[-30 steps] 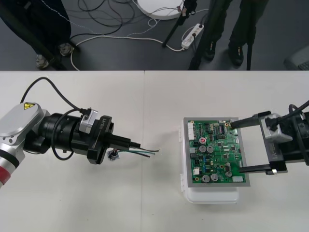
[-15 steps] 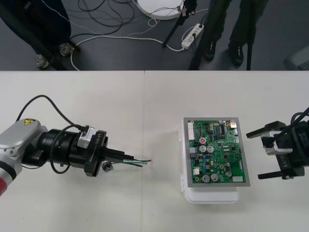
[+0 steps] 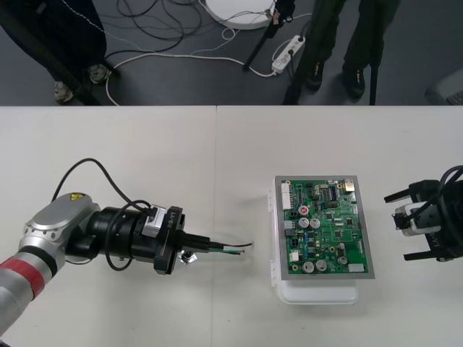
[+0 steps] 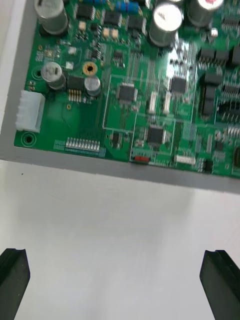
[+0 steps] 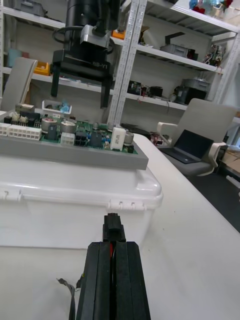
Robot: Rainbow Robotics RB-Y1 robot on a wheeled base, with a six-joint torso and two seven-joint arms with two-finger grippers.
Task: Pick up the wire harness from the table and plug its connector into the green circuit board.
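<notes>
The green circuit board (image 3: 323,228) lies on its white base (image 3: 318,292) right of the table's middle. My left gripper (image 3: 207,246) is low over the table to the board's left, shut on the wire harness (image 3: 231,249). The wires and black plug (image 5: 113,231) stick out past the fingertips toward the base (image 5: 75,200), a short gap away. The metal socket (image 3: 188,258) hangs under the fingers. My right gripper (image 3: 423,225) is open just right of the board, its fingers (image 4: 12,280) spread wide above bare table beside the board's edge (image 4: 125,90). It also stands across the board from the other gripper (image 5: 82,70).
Bare table lies between the plug and the base. White connectors (image 3: 287,194) line the board's left edge, and tall capacitors (image 3: 304,217) stand near them. The table's far edge meets dark floor with cables (image 3: 166,29).
My left gripper has moved right and slightly nearer the front edge with the harness, closing on the board. My right gripper has drawn back to the right, off the board.
</notes>
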